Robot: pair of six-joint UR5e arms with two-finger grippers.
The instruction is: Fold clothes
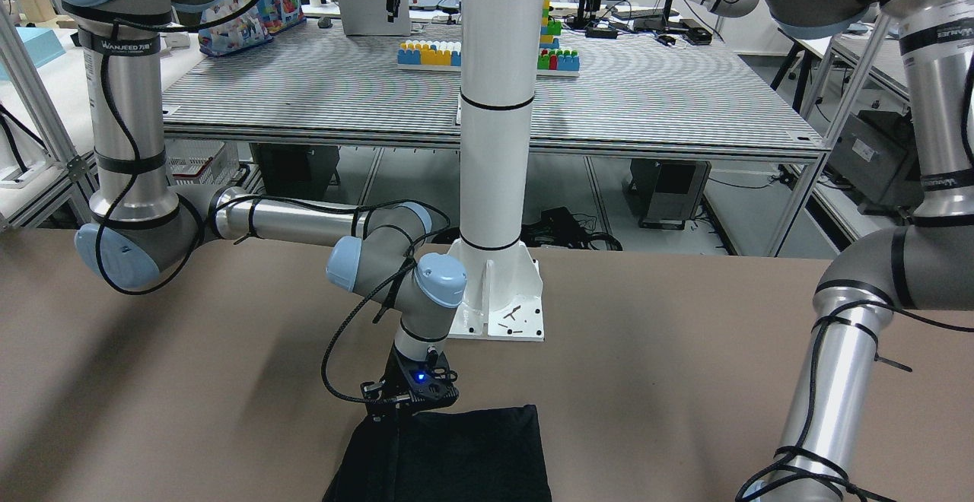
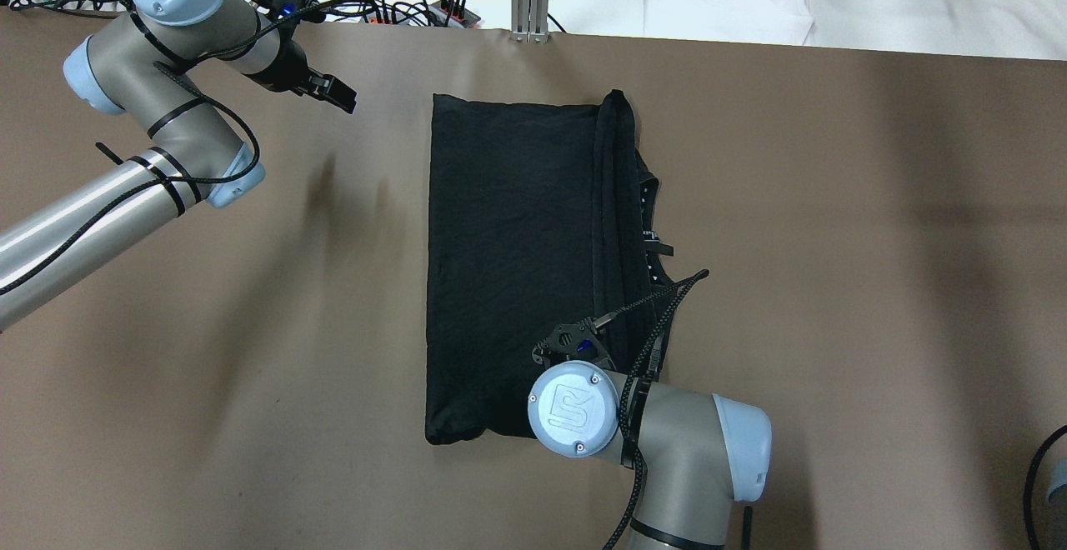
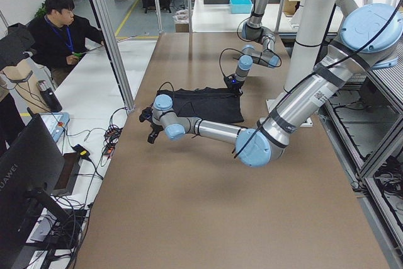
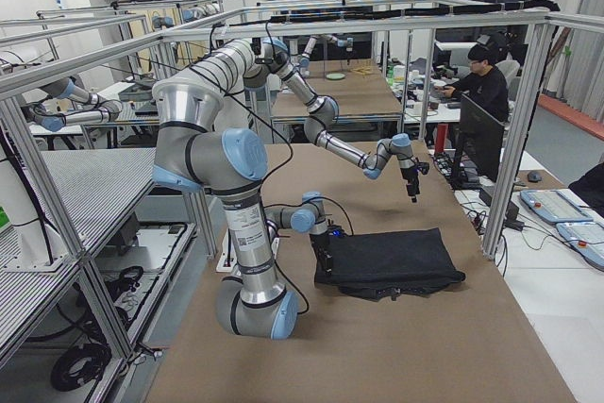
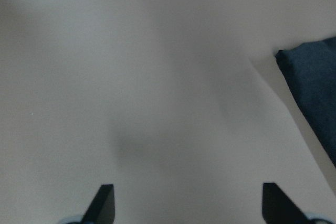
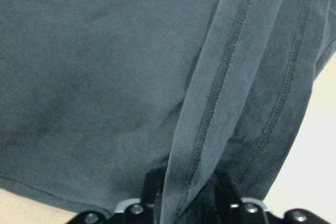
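Right wrist-mounted view puts the right pincer [image 6: 190, 190] at the edge of the garment [image 6: 94, 77] nearest the robot. Its two fingers are drawn in on a stitched hem [image 6: 210, 114] that runs up between them, and it is still closing on that band.

Gripping here makes sense for folding. The band looks like the free edge of a flap laid over the main panel, so holding it should let the pincer lift or drag that layer without disturbing the cloth beneath.

In the overhead view the garment lies as a tall dark rectangle in the middle of the tabletop [image 2: 834, 242]. The doubled layers run along its right side, and the right pincer works at its near right corner.

The left pincer [image 5: 188, 198] hangs wide open and empty over bare tabletop, well apart from the garment. Only the garment's far left corner shows, at the edge of the left wrist-mounted view. I judge the left pincer is held off there so as not to obstruct the fold, or to wait for a turn at that corner.
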